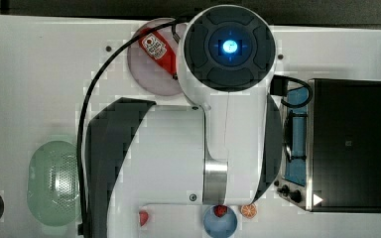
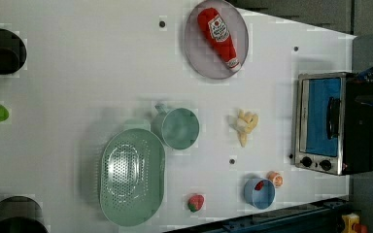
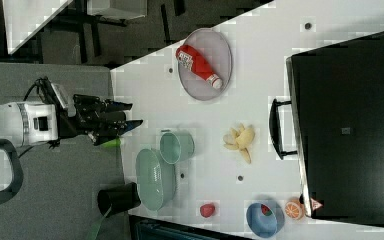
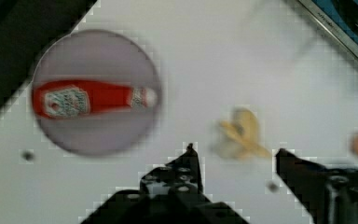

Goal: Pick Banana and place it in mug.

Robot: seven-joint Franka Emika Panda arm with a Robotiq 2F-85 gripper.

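Pale yellow banana (image 2: 245, 126) lies on the white surface (image 2: 102, 73) between mug (image 2: 178, 127) and toaster oven (image 2: 328, 124), apart from both. Gripper (image 4: 235, 156) high above it, fingers apart, nothing held. Descend straight, straddle the banana's narrow middle across its curve, then close.

Lab: robot arm (image 1: 178, 148) over white table (image 2: 77, 73) of toy kitchenware.

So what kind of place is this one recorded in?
Most likely a robot lab's mock kitchen tabletop: a white table holds toy food such as a banana and ketchup bottle, a toaster oven, and bolt holes.
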